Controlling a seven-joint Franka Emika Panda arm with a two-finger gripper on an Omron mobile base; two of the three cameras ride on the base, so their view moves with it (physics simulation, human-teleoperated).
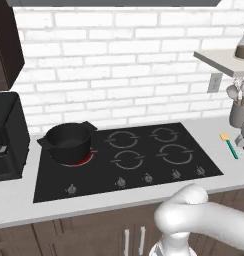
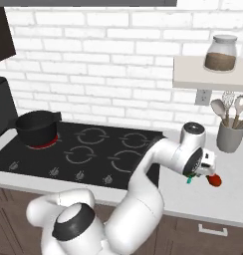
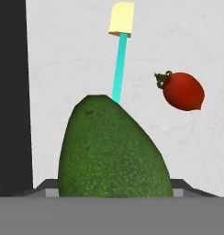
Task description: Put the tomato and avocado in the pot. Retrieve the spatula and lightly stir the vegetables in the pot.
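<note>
Avocado: nearest your hand camera is the green avocado [image 3: 114,151], held above the pale counter [image 3: 187,41] right up against the lens and between the finger tips.
Pincer: the gripper [image 2: 207,169] hangs low over the counter, right of the cooktop. Its jaws are clamped on the avocado.
Tomato: the small red tomato [image 3: 182,91] sits on the counter near the avocado but clear of it. From the right base camera you see it just beside the gripper, on the near right.
Spatula: the spatula [image 3: 119,64] lies flat beyond the avocado, teal handle towards it and pale head away. Part of the handle is hidden behind the fruit.
Cooktop: the black cooktop [image 1: 144,160] lies left of all this.
Pot: the black pot [image 1: 68,141] stands upright at the cooktop's far left end on a burner glowing red, well apart from both vegetables.
Oven: a black countertop oven [image 1: 6,135] stands left of the pot.
Crock: a grey utensil crock [image 2: 230,135] stands at the far right by the wall.
</note>
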